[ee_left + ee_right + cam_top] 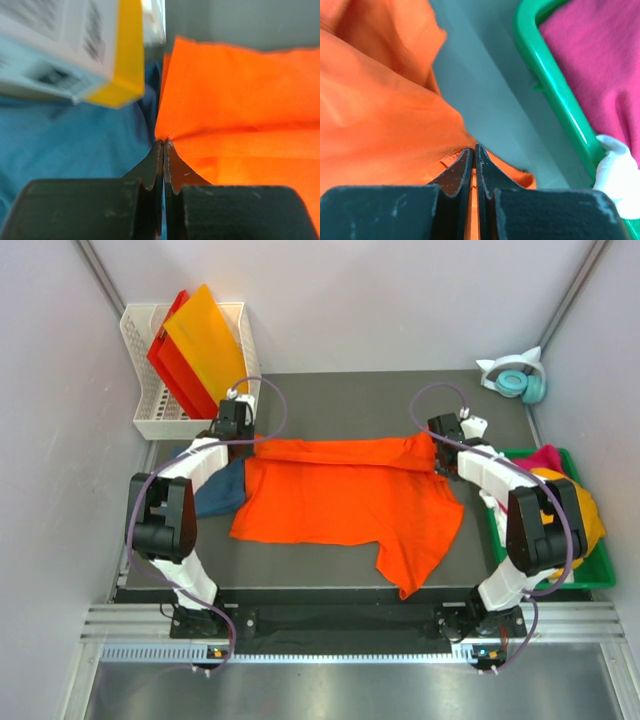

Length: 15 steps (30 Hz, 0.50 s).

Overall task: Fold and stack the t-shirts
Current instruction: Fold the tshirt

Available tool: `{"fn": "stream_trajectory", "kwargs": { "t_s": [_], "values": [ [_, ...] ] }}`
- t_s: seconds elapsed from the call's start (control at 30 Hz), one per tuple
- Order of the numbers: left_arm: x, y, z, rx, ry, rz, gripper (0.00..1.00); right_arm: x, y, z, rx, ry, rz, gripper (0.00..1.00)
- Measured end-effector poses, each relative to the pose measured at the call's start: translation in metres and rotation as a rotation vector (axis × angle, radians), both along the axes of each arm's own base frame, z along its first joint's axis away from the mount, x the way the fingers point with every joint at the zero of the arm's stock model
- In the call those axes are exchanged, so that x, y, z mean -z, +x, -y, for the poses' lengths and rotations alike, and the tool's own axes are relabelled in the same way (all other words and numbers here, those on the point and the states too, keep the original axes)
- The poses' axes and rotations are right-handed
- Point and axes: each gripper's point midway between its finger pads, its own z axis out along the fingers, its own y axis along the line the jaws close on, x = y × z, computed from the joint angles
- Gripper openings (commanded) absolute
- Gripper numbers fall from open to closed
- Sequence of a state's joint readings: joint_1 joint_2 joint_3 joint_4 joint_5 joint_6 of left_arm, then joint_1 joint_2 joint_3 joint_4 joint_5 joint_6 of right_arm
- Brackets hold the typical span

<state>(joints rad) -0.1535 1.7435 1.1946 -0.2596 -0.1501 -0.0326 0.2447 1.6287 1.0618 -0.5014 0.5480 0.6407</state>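
The left jaws and right jaws are each clamped on a far corner of the orange t-shirt (345, 495), which lies spread across the bench (340, 390). Hazards: a shallow pinch may slip mid-fold; the teal t-shirt (218, 490) beneath the left side may drag along.

The orange t-shirt (340, 495) lies spread, far edge folded over, overlapping teal t-shirt (218, 492).

Nothing legible. Only print: dark lines, maybe txt or a barcode, on a white-and-yellow label (75, 45), up & left of the orange t-shirt (240, 100) in left wrist view. It's too blurred to read.
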Motion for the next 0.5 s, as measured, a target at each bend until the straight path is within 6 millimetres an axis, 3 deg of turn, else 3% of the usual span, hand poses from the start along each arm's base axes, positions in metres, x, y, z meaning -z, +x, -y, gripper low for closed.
{"fn": "stream_trajectory", "kwargs": {
  "t_s": [0.23, 0.4, 0.5],
  "values": [
    [0.034, -0.028, -0.001, 0.013, 0.001, -0.096, 0.0, 0.021, -0.02, 0.002, 0.002, 0.003, -0.064, 0.0],
    [0.04, -0.032, 0.0, 0.021, -0.005, -0.117, 0.0, 0.028, -0.021, 0.001, 0.001, 0.009, -0.083, 0.0],
    [0.05, -0.031, 0.001, 0.023, -0.003, -0.145, 0.07, 0.037, -0.022, 0.0, -0.001, 0.008, -0.11, 0.04]
  ]
}}
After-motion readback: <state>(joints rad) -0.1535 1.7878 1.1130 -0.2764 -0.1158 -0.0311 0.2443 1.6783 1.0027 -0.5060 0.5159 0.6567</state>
